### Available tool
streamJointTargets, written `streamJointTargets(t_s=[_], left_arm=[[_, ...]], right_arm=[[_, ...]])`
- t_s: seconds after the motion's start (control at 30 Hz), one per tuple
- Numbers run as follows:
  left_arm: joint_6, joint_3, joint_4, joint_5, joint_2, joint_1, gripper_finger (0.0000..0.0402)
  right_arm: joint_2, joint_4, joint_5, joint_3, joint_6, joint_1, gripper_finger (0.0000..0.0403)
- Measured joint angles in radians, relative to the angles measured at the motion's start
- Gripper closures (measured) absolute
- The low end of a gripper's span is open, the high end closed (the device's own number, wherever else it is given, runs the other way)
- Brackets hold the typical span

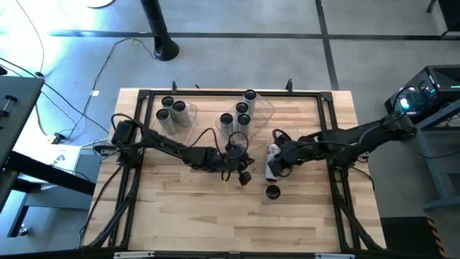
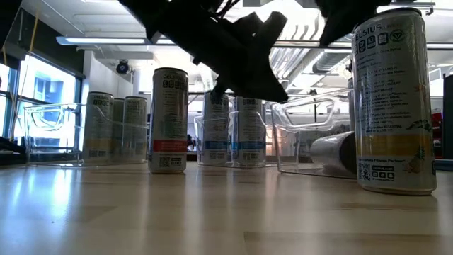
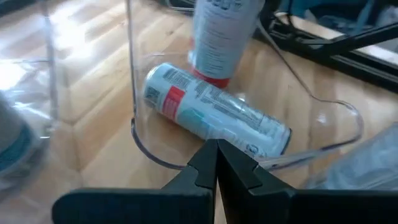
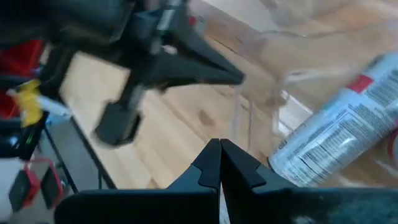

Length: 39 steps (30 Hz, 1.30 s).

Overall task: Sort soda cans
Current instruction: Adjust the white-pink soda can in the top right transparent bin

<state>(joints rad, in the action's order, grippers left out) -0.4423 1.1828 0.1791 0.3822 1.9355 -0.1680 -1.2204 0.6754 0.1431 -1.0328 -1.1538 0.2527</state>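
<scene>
I see the fallen soda can (image 3: 214, 112) lying crosswise just ahead of my left gripper (image 3: 216, 163), the nearer arm, fingers pressed together, empty.

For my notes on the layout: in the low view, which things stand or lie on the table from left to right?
Left clear bin with cans → lone upright can → middle bin with cans → can lying on its side → big near can.

Soda cans (image 1: 173, 111) in bins (image 1: 188, 124), one can (image 1: 272, 192) nearer, alone.
</scene>
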Motion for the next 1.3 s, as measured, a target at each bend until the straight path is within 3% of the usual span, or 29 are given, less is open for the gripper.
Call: streamJointTargets(t_s=[0.23, 0.47, 0.63, 0.8, 0.9, 1.1, 1.3], left_arm=[[0.090, -0.006, -0.110, -0.026, -0.094, -0.001, 0.0401], [0.308, -0.061, -0.153, -0.058, -0.310, 0.035, 0.0401], [0.445, -0.160, -0.054, -0.237, -0.444, 0.123, 0.0401], [0.432, -0.224, -0.061, -0.479, -0.525, 0.236, 0.0401], [0.447, -0.244, -0.058, -0.574, -0.565, 0.275, 0.0401], [0.497, -0.257, -0.109, -0.648, -0.596, 0.325, 0.0401], [0.499, -0.257, -0.133, -0.692, -0.600, 0.363, 0.0401]], right_arm=[[-0.107, 0.079, -0.052, -0.005, -0.123, -0.007, 0.0403], [-0.217, 0.415, -0.048, -0.196, -0.261, 0.025, 0.0403], [-0.347, 0.438, -0.038, -0.338, -0.347, -0.001, 0.0403], [-0.462, 0.454, -0.049, -0.424, -0.433, -0.033, 0.0403], [-0.498, 0.455, -0.051, -0.448, -0.465, -0.046, 0.0403], [-0.528, 0.473, -0.080, -0.452, -0.480, -0.051, 0.0389], [-0.550, 0.537, -0.073, -0.452, -0.512, -0.053, 0.0308]])
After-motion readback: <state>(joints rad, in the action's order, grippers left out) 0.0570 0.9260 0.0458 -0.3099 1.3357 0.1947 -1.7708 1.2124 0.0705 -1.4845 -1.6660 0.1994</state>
